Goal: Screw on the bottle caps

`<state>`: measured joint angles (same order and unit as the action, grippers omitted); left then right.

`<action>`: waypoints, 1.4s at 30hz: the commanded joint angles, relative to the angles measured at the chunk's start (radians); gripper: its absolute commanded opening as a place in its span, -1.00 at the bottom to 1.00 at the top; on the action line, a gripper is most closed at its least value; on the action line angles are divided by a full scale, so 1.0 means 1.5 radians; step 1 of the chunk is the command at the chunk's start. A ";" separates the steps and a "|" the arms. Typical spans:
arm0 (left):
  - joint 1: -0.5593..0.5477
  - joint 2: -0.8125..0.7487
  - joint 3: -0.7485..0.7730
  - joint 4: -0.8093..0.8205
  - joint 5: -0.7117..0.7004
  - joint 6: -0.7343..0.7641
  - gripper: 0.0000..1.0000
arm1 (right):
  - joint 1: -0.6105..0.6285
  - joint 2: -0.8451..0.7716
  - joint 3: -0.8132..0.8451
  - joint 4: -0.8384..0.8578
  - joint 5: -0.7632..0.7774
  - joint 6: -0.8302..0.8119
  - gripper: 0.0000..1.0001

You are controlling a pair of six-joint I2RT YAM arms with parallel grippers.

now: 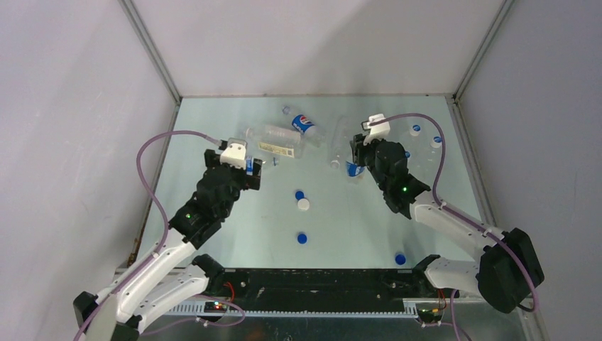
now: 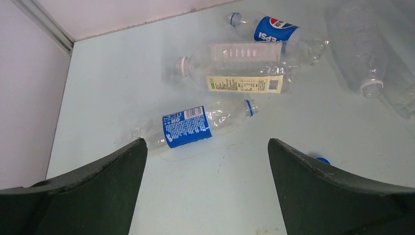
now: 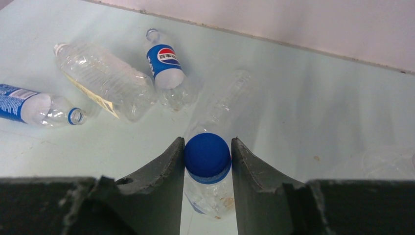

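Note:
My right gripper [image 3: 207, 141] is shut on a blue bottle cap [image 3: 207, 155] that sits on the neck of a clear bottle [image 3: 213, 193]. That bottle's blue label [image 1: 353, 169] shows under the gripper [image 1: 358, 162] in the top view. My left gripper [image 2: 206, 143] is open and holds nothing. It hovers just short of an uncapped blue-labelled bottle [image 2: 188, 126] lying on its side. Loose caps lie mid-table: a blue one [image 1: 299, 194], a white one [image 1: 304, 204] and another blue one [image 1: 302, 238].
Further back lie a Pepsi bottle [image 1: 304, 125], a pale-labelled clear bottle [image 1: 273, 144] and a plain clear bottle [image 1: 341, 138]. A blue cap [image 1: 400, 258] lies by the right arm's base. Three clear capped bottles [image 1: 415, 131] stand at the back right. Walls enclose the table on three sides.

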<state>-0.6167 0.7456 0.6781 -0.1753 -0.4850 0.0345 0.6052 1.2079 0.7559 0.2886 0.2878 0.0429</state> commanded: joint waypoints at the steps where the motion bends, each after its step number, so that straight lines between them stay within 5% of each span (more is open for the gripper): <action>1: 0.005 -0.012 -0.004 0.024 0.008 0.022 0.99 | -0.007 -0.008 -0.005 0.019 0.026 0.048 -0.94; 20: 0.005 -0.004 -0.005 0.024 0.021 0.021 0.99 | -0.008 -0.045 -0.010 -0.032 -0.017 0.037 0.04; 42: 0.005 -0.001 -0.005 0.025 0.031 0.021 1.00 | -0.009 -0.131 -0.010 -0.079 -0.015 0.030 0.59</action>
<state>-0.6167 0.7441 0.6731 -0.1745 -0.4587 0.0528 0.5953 1.0676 0.7406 0.1787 0.2611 0.0971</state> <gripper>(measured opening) 0.996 0.755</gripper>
